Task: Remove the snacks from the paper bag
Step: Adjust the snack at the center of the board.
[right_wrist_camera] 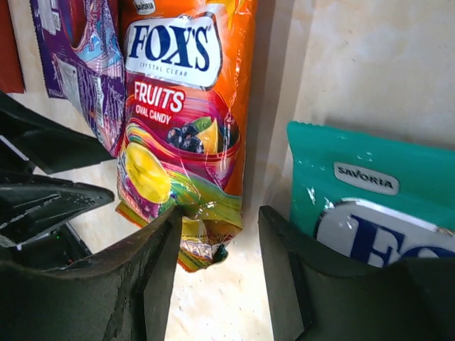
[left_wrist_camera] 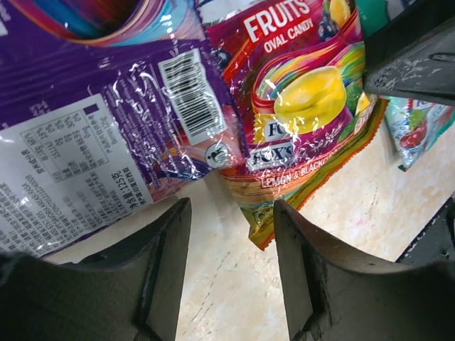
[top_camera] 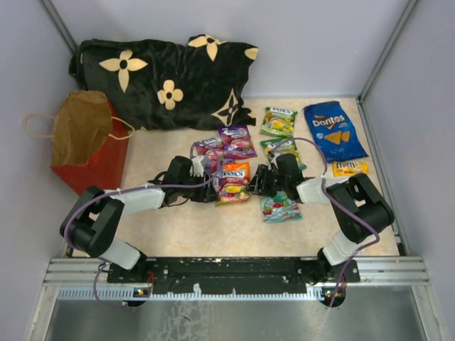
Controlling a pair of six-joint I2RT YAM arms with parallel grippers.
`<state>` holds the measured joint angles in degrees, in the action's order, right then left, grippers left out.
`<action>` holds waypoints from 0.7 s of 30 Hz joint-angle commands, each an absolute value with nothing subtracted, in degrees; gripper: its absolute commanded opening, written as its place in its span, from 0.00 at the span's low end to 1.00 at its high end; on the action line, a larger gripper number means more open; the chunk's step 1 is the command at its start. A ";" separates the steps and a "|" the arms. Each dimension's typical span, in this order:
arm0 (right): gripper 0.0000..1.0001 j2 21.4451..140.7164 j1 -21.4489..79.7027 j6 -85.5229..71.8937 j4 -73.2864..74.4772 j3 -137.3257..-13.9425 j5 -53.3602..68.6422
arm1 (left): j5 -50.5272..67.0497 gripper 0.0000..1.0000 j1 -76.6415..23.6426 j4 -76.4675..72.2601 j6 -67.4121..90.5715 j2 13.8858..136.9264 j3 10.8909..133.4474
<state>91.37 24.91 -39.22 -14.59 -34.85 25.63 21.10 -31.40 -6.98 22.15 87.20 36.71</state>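
Snacks [top_camera: 283,149] lie spread on the table [top_camera: 185,227], outside the paper bag [top_camera: 89,145]. The bag sits at the table's 9 o'clock edge, well apart from both claws, below the black flowered pillow [top_camera: 163,82]; you can't tell from the top view whether anything is inside it. Left gripper [top_camera: 202,170] is spread wide and holds nothing. In the left wrist view [left_wrist_camera: 231,213] you see mostly bare table between the fingers, the orange Fox's pouch [left_wrist_camera: 306,106] at 1 o'clock with its lower corner just inside the right finger, and a purple pouch [left_wrist_camera: 92,128] at 10 o'clock. Right gripper [top_camera: 259,181] is also spread and empty. In its wrist view [right_wrist_camera: 217,220] the orange pouch's bottom edge sits at 11 o'clock, right at the left fingertip, though you can't tell if they touch; the teal pouch [right_wrist_camera: 370,206] is at 2 o'clock, partly hidden behind the right finger. From above, the orange pouch lies between the two claws. The second purple pouch [top_camera: 237,141] is at its 12 o'clock. Two green pouches [top_camera: 278,121] are at 1 o'clock, and the Doritos bag [top_camera: 334,130] and M&M's packet [top_camera: 350,168] are out toward 2 to 3 o'clock.
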 commanded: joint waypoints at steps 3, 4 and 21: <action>0.48 96.05 27.07 -41.02 -22.86 -36.94 27.47 | 19.63 0.56 -31.62 -5.74 20.83 86.22 35.14; 0.49 96.66 27.27 -41.54 -24.18 -36.73 28.05 | 19.72 0.56 -31.63 -6.00 20.85 86.48 35.05; 0.00 79.08 26.33 -32.32 -5.98 -39.90 30.42 | 19.37 0.61 -31.58 -3.73 17.73 82.72 38.46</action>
<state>91.81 27.20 -41.15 -20.12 -35.29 29.58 20.67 -31.40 -6.74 20.49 86.63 35.66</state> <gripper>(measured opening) 0.075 0.580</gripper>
